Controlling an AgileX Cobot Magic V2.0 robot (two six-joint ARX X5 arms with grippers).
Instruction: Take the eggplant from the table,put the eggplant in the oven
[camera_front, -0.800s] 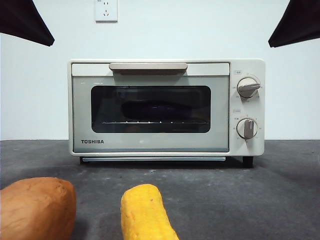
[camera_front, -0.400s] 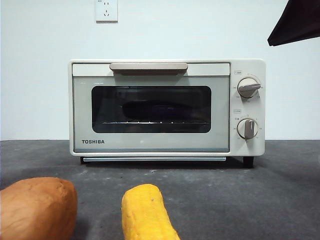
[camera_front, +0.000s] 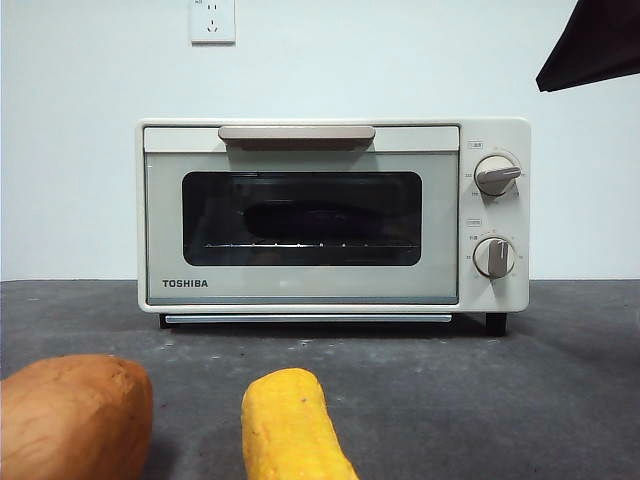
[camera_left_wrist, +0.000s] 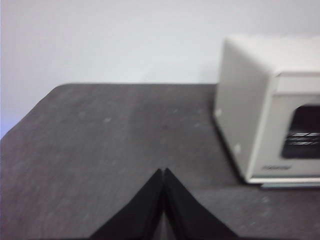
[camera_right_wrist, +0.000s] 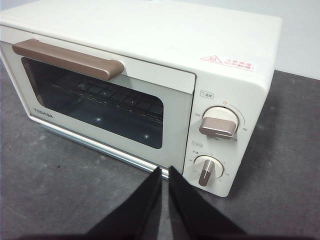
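Oven (camera_front: 333, 213) sits square on the bench (camera_front: 500, 400), door fully closed, beige bar handle (camera_front: 296, 133) across the top of the door. Through the dark glass, the eggplant (camera_front: 310, 220) shows as a long dark shape lying lengthwise on the wire rack (camera_front: 300, 244), roughly centred inside the oven. The stem end can't be made out through the glass.

Two grey knobs (camera_front: 496, 174) stacked on the oven's control panel, to the side of the door; upper pointer angled, lower one near vertical.

In front of the oven, close to the camera: orange-brown sweet potato (camera_front: 75, 415) and yellow corn cob (camera_front: 292, 428), both on the bench, near each other but apart, and well clear of the oven door.

Left gripper (camera_left_wrist: 163, 172): fingers clenched together, nothing between them, hanging above bare bench off the oven's plain side wall, away from the door.

Right gripper (camera_right_wrist: 165, 171): fingers pressed nearly together with only a thin slit, empty, hovering high up on the oven's knob side, not touching it. In the front view an arm shows only as a black tip (camera_front: 592, 45) in the upper corner, above the oven's knob side.
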